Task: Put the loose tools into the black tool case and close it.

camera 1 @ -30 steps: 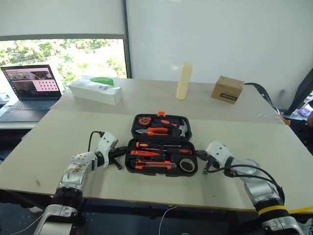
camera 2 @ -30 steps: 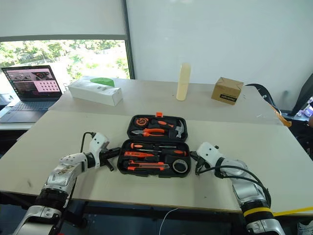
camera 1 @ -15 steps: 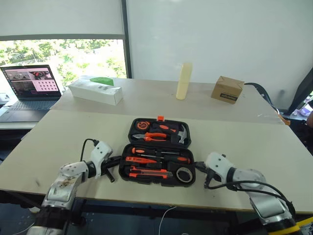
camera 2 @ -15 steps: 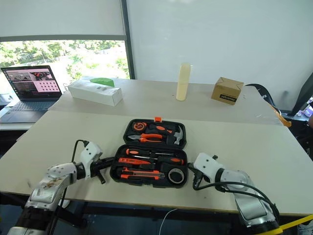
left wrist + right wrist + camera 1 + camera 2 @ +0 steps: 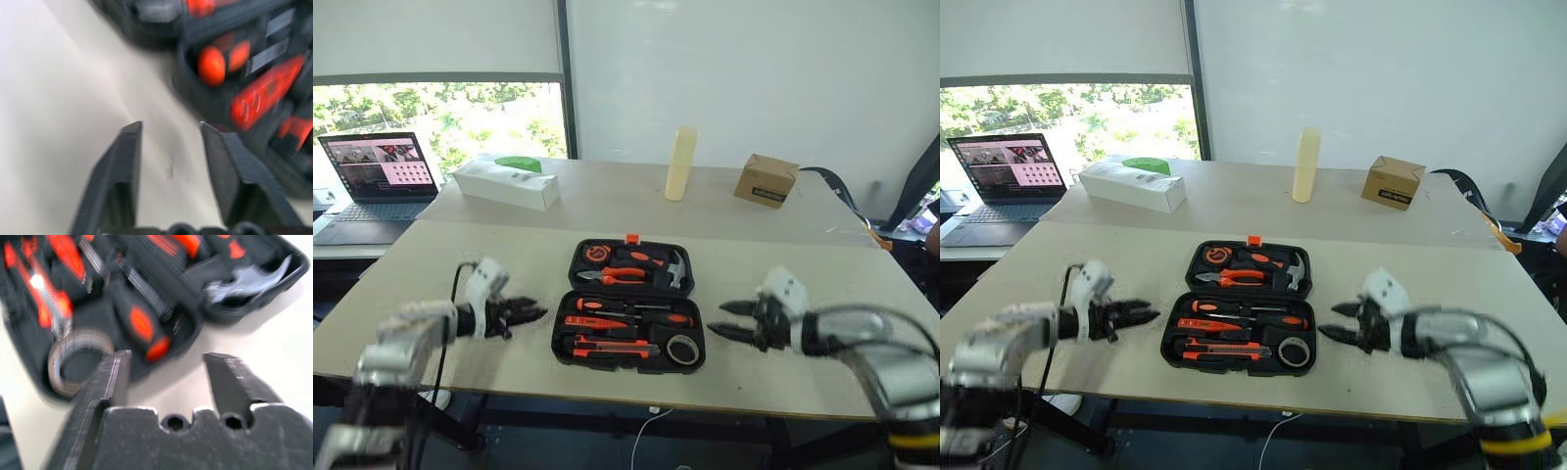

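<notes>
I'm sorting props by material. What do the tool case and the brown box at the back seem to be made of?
The tool case looks like black moulded plastic, matte, with shaped recesses and rounded corners. The brown box looks like plain cardboard, dull tan with folded edges; its contents cannot be told.

Bright, even daylight enters through the window [image 5: 440, 117] at the upper left of the head views, washing out the foliage outside. The pale beige bench [image 5: 509, 255] carries only soft, faint shadows. Both arms smear with motion blur, and both wrist views are soft and streaked.
</notes>
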Robot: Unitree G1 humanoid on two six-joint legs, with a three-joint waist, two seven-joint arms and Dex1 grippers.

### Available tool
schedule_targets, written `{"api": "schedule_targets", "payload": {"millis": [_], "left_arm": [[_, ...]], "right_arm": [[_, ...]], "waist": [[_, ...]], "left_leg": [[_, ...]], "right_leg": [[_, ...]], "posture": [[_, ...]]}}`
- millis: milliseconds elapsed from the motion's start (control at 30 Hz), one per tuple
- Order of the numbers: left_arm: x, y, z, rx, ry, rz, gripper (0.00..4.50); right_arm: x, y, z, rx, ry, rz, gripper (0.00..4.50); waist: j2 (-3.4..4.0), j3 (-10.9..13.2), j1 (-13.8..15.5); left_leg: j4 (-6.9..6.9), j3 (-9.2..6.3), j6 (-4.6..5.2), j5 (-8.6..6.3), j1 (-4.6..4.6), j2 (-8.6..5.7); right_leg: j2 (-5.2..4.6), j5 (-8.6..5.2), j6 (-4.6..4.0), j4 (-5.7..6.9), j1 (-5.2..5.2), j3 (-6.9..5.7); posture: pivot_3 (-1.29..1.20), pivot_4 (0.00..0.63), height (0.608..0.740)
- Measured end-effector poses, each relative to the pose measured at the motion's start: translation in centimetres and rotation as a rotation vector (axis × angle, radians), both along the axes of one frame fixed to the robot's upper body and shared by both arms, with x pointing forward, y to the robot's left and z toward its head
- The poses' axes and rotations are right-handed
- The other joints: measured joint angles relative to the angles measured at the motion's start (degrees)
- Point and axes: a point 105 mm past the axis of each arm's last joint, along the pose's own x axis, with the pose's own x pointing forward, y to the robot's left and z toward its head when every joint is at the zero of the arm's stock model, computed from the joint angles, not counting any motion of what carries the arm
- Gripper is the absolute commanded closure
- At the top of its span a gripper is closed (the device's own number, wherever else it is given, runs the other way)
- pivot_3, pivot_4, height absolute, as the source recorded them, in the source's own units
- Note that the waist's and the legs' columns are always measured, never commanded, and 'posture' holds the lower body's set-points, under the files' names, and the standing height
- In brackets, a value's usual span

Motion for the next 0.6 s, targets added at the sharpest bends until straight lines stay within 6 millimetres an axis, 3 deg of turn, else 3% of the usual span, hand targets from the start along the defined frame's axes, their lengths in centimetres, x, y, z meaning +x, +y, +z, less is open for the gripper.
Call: {"api": "schedule_targets", "payload": {"millis": [100,233,533,600], "left_arm": [[2.1,-1.0,0.7,-0.044,0.093,0.067,1.78],[4.7,-2.8,-0.3,-0.076,0.188,0.155,1.78],[5.9,-3.1,-1.2,-0.038,0.214,0.197,1.78],[5.8,-3.1,-1.3,-0.037,0.217,0.195,1.71]], "right_arm": [[2.8,0.3,1.3,0.072,0.084,-0.128,1.13],[6.0,0.8,0.6,0.058,0.193,-0.258,1.13],[8.1,1.5,-2.4,-0.019,0.292,-0.334,1.13],[8.2,1.4,-2.8,-0.040,0.296,-0.335,1.63]], "waist": [[-0.05,-0.04,0.00],[-0.05,-0.04,-0.08],[-0.04,-0.04,-0.55],[-0.04,-0.03,-0.56]], "left_leg": [[-0.11,0.03,-0.02,0.02,-0.07,-0.08],[-0.11,0.21,-0.57,0.35,-0.82,-0.20],[-0.27,0.24,-0.58,0.36,-1.21,-0.44],[-0.23,0.24,-0.59,0.36,-1.21,-0.44]], "right_leg": [[0.01,-0.02,-0.03,0.01,-0.07,-0.01],[0.02,0.03,0.08,0.04,-0.63,-0.08],[-0.19,-0.03,0.27,-0.06,-0.98,-0.17],[-0.19,-0.03,0.27,-0.05,-0.95,-0.16]], "posture": [[0.00,0.150,0.740],[0.00,0.150,0.740],[0.00,0.150,0.740],[0.00,0.150,0.740]]}}
